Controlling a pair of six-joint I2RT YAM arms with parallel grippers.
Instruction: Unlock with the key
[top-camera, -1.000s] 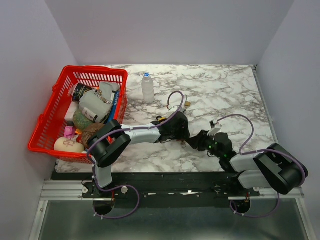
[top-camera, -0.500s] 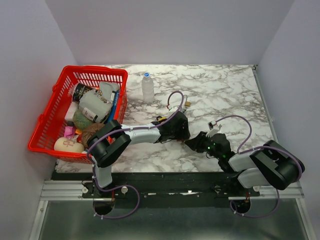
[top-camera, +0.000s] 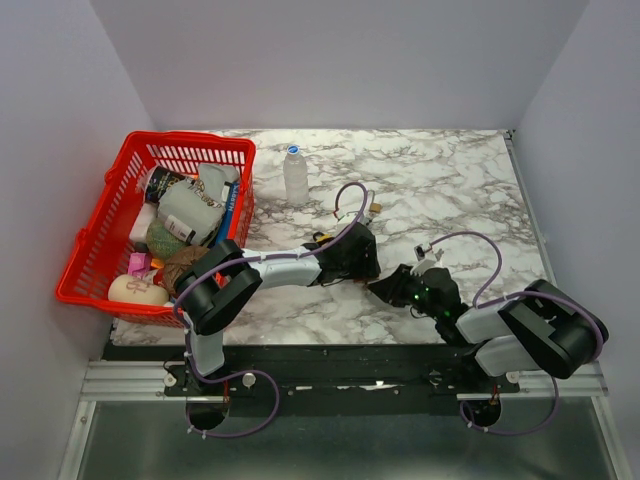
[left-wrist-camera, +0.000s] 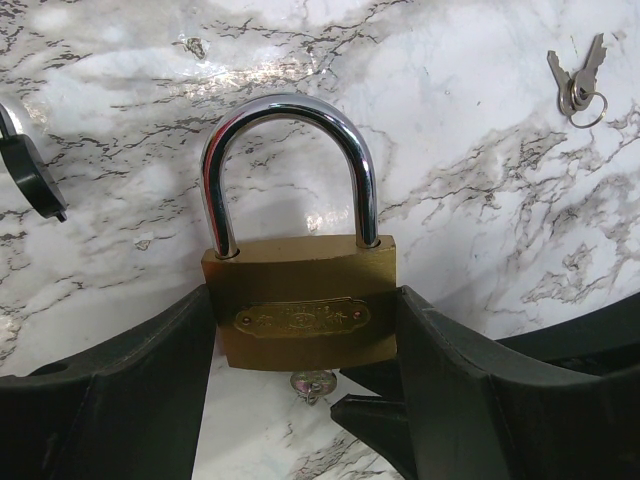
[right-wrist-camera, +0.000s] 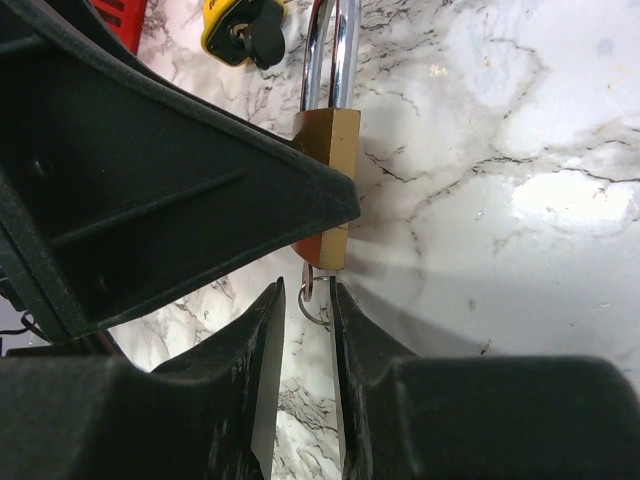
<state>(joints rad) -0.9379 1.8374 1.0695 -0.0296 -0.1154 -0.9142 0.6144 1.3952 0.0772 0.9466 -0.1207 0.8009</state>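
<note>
A brass padlock (left-wrist-camera: 300, 320) with a steel shackle (left-wrist-camera: 290, 110) is held just above the marble table. My left gripper (left-wrist-camera: 302, 305) is shut on its body from both sides. A small key (left-wrist-camera: 312, 382) with a ring sticks out of the bottom of the lock. In the right wrist view the padlock (right-wrist-camera: 332, 150) shows edge-on, with the key (right-wrist-camera: 306, 285) below it. My right gripper (right-wrist-camera: 308, 300) has its jaws narrowly apart on either side of the key head, with a gap showing. In the top view the two grippers, left (top-camera: 355, 262) and right (top-camera: 385, 287), meet at mid-table.
A spare pair of keys (left-wrist-camera: 577, 82) lies beyond the lock to the right. A yellow and black object (right-wrist-camera: 240, 25) lies near the shackle. A red basket (top-camera: 100, 240) full of items stands at the left. A clear bottle (top-camera: 296, 175) stands behind.
My right gripper has slid left, closer to the left gripper and the lock. The left arm has held still.
</note>
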